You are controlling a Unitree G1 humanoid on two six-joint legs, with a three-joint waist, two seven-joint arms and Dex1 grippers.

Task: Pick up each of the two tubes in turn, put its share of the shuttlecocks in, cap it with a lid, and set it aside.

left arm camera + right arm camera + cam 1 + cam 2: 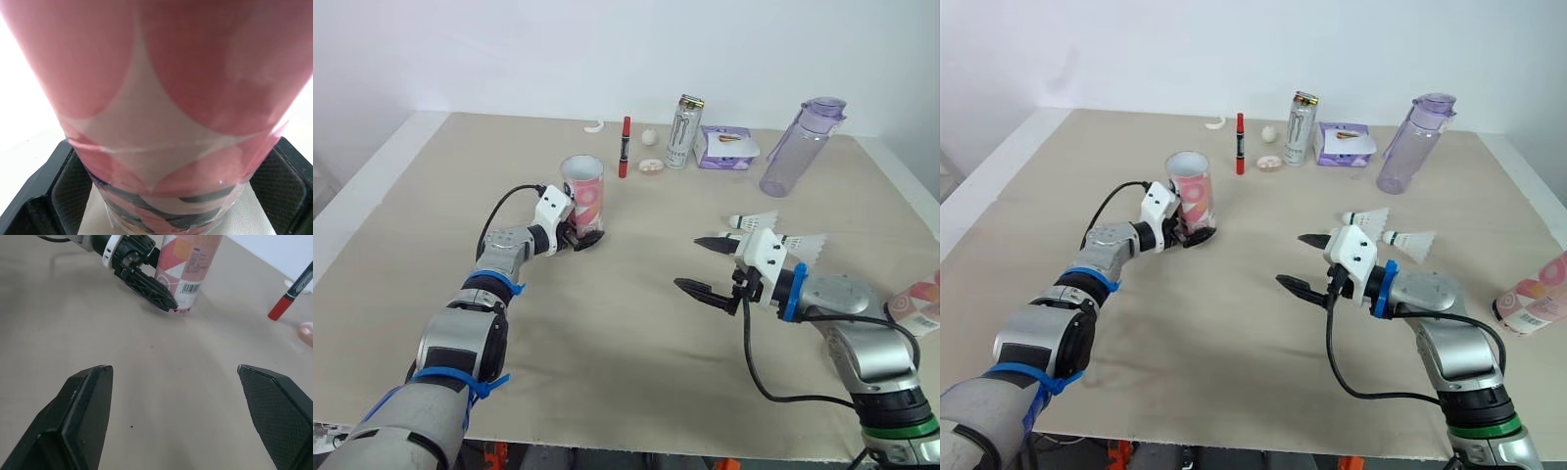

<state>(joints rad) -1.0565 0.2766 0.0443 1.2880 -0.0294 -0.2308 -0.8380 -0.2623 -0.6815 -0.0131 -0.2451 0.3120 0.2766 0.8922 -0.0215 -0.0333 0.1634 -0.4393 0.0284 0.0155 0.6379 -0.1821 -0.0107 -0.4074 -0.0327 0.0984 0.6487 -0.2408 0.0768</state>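
Observation:
A pink-and-white tube (583, 196) stands upright left of the table's middle. My left gripper (584, 236) is shut around its base, and in the left wrist view the pads (73, 188) lie against both sides of the tube (171, 98). My right gripper (693, 262) hovers open over bare table right of centre, holding nothing and pointing toward the tube (188, 269). Two white shuttlecocks (754, 220) (803, 242) lie just behind the right wrist. A second pink tube (1533, 299) stands at the table's right edge.
Along the back stand a red marker (625, 147), a drink can (683, 130), a tissue pack (726, 147) and a purple bottle (800, 147). Small white and pinkish bits (651, 166) lie near the marker. Bare table (636, 323) stretches between the arms.

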